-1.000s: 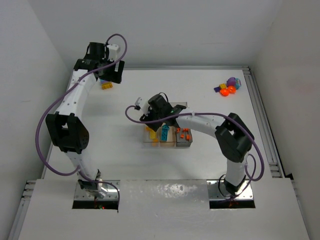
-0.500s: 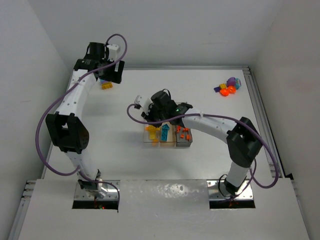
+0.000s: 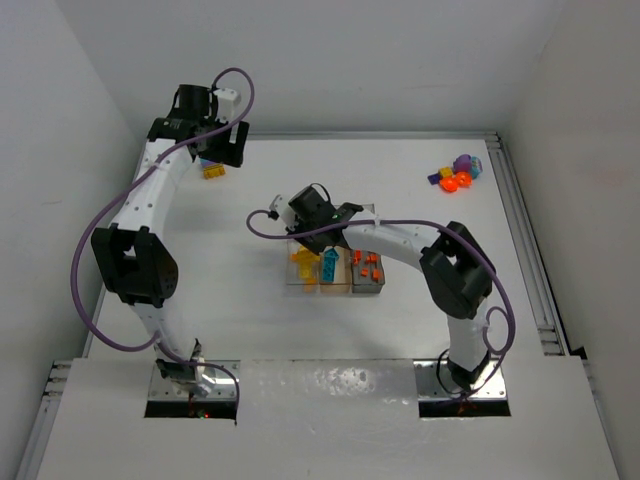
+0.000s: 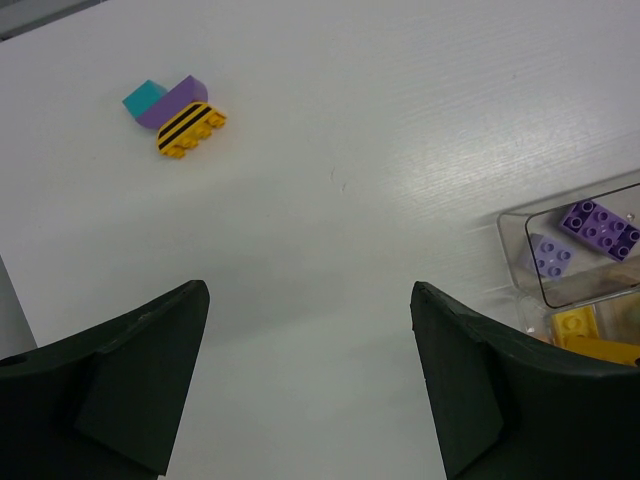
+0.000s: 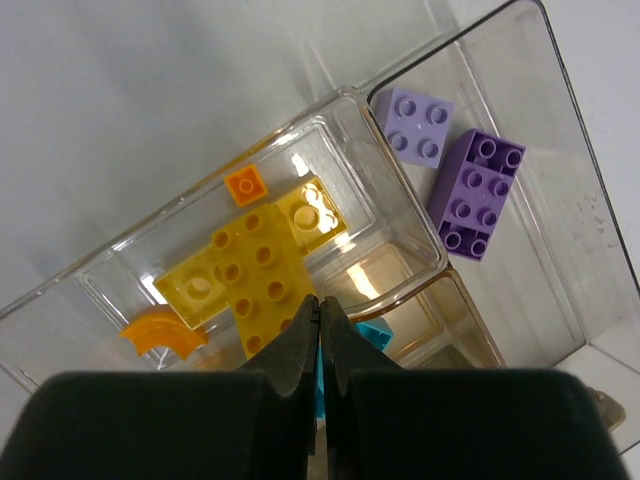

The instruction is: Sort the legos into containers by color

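The clear tray of containers (image 3: 362, 286) sits mid-table. In the right wrist view its clear section (image 5: 110, 262) holds yellow legos (image 5: 250, 272) and orange pieces (image 5: 158, 331). The wide section (image 5: 560, 250) holds two purple legos (image 5: 478, 190). A teal lego (image 5: 377, 335) shows just behind my fingertips. My right gripper (image 5: 320, 300) hangs above the yellow section, shut with nothing between its tips. My left gripper (image 4: 308, 290) is open and empty at the far left, above bare table. A small cluster of teal, purple and striped yellow legos (image 4: 175, 112) lies ahead of it.
More loose legos (image 3: 455, 176), purple and orange, lie near the back right corner. A raised rail (image 3: 520, 230) runs along the table's right edge, and white walls close in the back and sides. The grey section (image 3: 368, 270) holds orange-red bricks.
My right gripper has closed from part open to fully shut, and has shifted slightly left over the tray. The left arm has not moved.
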Tool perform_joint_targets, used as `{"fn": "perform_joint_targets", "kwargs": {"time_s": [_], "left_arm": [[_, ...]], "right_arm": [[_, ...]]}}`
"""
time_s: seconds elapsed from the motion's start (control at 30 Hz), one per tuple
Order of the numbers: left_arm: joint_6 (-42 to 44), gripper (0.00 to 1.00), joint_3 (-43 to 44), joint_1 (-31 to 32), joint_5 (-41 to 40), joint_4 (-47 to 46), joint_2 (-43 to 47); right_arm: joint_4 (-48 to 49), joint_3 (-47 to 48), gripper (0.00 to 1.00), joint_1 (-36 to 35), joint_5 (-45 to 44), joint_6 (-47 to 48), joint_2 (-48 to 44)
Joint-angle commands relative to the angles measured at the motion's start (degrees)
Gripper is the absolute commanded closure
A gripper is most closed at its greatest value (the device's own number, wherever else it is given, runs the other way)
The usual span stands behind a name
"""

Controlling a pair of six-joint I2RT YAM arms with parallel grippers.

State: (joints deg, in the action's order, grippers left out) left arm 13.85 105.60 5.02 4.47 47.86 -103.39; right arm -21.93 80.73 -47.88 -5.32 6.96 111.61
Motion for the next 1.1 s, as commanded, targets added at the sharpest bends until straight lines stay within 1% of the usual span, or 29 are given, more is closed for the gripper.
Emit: {"fn": "perform_joint_targets", "kwargs": {"time_s": [0.0, 0.27, 0.53, 0.67, 0.73, 0.87, 1.07], "left_arm": [[0.66, 0.20, 0.22, 0.08, 0.19, -0.66, 2.58], [0.66, 0.20, 0.04, 0.08, 0.36, -0.83, 2.50], [0.74, 0.20, 0.31, -0.01, 0.45, -0.83, 2.32], [0.83, 0.20, 0.31, -0.01, 0.45, -0.83, 2.23], [0.74, 0.20, 0.31, -0.01, 0.54, -0.75, 1.97], [0.74, 0.20, 0.48, -0.01, 0.71, -0.75, 1.79], [0.92, 0.20, 0.74, -0.01, 0.72, -0.66, 1.79]], "right_arm": [[-0.39, 2.24, 1.00, -0.46, -1.80, -1.60, -0.43], [-1.45, -0.13, 1.00, -0.46, -0.92, -2.04, -1.13], [-3.02, -0.22, 1.00, -0.46, 4.70, -3.09, -2.10], [-3.12, -1.18, 1.00, -0.46, 5.67, -3.27, -3.59], [-3.12, -1.89, 1.00, -0.46, 8.38, -3.18, -4.03], [-2.76, -3.38, 1.00, -0.55, 11.03, -4.06, -4.30], [-2.94, -2.95, 1.00, -0.55, 11.65, -4.41, -4.65]]}}
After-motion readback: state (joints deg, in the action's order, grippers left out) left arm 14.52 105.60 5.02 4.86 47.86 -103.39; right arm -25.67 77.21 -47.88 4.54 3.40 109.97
